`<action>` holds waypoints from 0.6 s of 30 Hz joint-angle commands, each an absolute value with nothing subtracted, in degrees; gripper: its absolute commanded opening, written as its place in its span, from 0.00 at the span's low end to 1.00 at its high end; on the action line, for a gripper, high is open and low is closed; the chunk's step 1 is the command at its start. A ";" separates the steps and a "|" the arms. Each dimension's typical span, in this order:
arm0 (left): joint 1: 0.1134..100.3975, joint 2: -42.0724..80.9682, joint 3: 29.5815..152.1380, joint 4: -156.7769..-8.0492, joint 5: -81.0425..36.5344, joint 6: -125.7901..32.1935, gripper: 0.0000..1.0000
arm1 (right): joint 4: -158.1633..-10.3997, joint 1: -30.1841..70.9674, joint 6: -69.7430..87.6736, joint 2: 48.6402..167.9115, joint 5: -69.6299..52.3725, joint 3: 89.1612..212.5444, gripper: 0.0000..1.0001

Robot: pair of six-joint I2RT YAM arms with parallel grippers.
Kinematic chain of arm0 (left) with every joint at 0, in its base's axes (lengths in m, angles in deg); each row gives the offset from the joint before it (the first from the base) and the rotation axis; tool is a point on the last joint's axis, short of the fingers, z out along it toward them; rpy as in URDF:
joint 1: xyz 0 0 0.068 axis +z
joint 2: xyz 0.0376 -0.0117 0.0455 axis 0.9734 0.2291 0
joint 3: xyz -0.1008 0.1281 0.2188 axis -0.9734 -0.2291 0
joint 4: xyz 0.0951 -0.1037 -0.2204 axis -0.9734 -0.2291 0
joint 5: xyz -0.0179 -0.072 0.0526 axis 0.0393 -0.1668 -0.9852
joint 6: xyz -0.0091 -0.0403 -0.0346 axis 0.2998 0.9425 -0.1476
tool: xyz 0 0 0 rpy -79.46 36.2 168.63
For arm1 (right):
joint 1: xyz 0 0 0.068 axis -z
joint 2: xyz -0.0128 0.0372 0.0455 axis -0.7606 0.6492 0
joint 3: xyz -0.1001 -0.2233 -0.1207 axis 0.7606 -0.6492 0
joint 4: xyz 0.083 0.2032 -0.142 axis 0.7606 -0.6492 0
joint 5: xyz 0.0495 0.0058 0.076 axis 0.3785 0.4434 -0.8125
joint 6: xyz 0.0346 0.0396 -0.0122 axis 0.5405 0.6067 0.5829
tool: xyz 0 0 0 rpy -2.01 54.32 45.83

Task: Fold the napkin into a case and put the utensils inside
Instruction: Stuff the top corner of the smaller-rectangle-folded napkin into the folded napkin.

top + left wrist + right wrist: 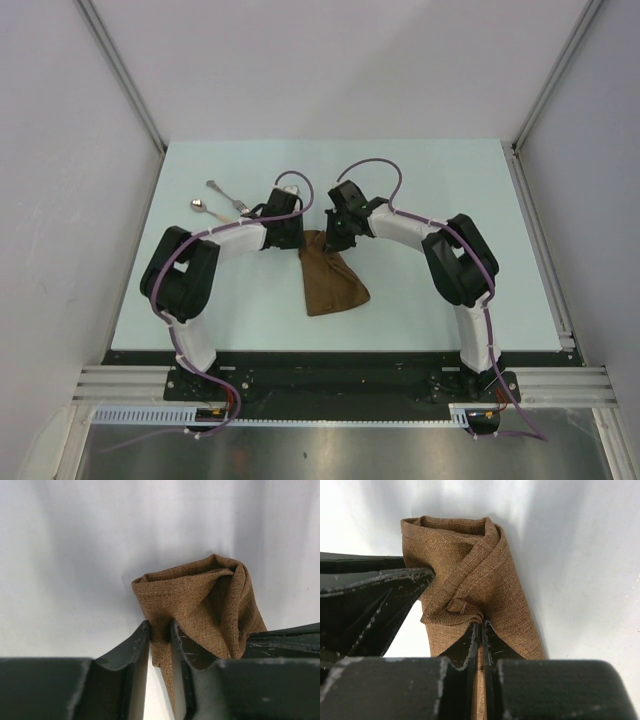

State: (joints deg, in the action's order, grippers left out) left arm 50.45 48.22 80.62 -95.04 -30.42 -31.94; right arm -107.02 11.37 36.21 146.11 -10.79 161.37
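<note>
At mid-table, brown napkin (332, 285) bunched narrow, right hand (481, 626) clenched on it, left hand (160, 629) astride a fold, grip unclear

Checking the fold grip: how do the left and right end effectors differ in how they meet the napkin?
The right end effector has its jaws almost together, pinching a fold of the napkin; the left end effector has its jaws apart, cloth loose in the gap. The left meets the cloth from its left side, the right from its right. Both are at the napkin's far end.
</note>
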 commanded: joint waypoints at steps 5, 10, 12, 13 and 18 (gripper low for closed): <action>50.74 48.19 83.03 -94.36 -30.95 -33.15 0.10 | -108.03 11.02 35.47 144.97 -10.83 163.37 0.00; 50.74 45.65 82.23 -93.66 -30.95 -32.98 0.09 | -109.17 11.11 34.50 144.79 -10.30 163.81 0.00; 50.74 46.17 82.94 -95.76 -30.95 -33.06 0.23 | -109.17 11.20 34.50 144.88 -10.39 163.90 0.00; 50.74 46.26 83.46 -96.38 -30.95 -33.15 0.28 | -109.09 11.11 34.58 144.88 -10.39 163.90 0.00; 48.46 42.31 82.06 -96.21 -38.83 -34.03 0.38 | -109.26 11.11 34.50 144.97 -10.92 164.08 0.00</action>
State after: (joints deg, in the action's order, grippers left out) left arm 50.10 48.09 81.19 -96.68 -31.97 -32.12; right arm -108.29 11.32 35.52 146.11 -10.86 161.94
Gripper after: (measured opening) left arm 0.371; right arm 0.050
